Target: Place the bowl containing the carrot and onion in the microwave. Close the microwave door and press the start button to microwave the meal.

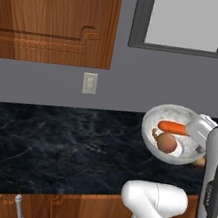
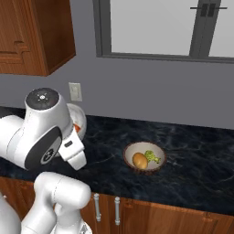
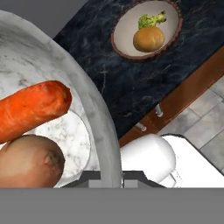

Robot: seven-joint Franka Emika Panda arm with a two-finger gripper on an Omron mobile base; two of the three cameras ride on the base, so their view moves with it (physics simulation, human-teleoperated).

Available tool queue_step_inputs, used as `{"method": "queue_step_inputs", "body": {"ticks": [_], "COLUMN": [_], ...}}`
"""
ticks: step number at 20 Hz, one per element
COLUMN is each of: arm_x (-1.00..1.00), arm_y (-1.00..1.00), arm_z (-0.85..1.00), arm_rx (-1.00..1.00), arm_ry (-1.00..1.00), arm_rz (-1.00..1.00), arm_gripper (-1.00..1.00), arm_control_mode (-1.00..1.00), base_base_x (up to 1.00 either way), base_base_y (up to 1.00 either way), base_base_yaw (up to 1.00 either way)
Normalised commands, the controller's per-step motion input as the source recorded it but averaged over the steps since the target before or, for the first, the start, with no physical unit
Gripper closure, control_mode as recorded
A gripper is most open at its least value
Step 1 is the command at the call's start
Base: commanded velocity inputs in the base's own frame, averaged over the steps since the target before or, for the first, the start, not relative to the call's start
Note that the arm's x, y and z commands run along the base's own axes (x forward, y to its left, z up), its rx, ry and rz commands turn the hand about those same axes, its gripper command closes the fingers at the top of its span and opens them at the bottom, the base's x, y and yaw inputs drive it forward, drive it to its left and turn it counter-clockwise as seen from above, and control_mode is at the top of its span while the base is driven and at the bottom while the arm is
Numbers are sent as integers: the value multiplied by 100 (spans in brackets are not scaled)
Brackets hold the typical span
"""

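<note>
Jaws pinched the bowl (image 1: pixel 175 134) rim; you held it above the counter (image 1: pixel 48 146), microwave steps all remaining.

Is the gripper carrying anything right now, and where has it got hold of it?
Yes: the gripper holds the bowl by its rim, lifted off the counter, with the carrot and onion inside.

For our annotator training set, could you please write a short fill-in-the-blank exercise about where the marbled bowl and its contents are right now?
1. The gripper holds the bowl by its ____.
2. The bowl is lifted ____ the black counter.
3. Beside the onion in the bowl lies an orange ____.
4. The dark bowl with broccoli rests on the ____.

Missing words: rim; above; carrot; counter
</note>
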Motion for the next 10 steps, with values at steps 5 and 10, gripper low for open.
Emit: {"method": "queue_step_inputs", "body": {"ticks": [5, 10], "arm_x": [-41, -25], "arm_y": [-14, -12], "arm_z": [0, 0], "arm_rx": [0, 0], "arm_ry": [-8, -7], "arm_rz": [3, 14], "arm_gripper": [100, 100], "arm_control_mode": [-100, -100], "base_base_x": [0, 0], "base_base_y": [0, 0], "base_base_yaw": [0, 0]}}
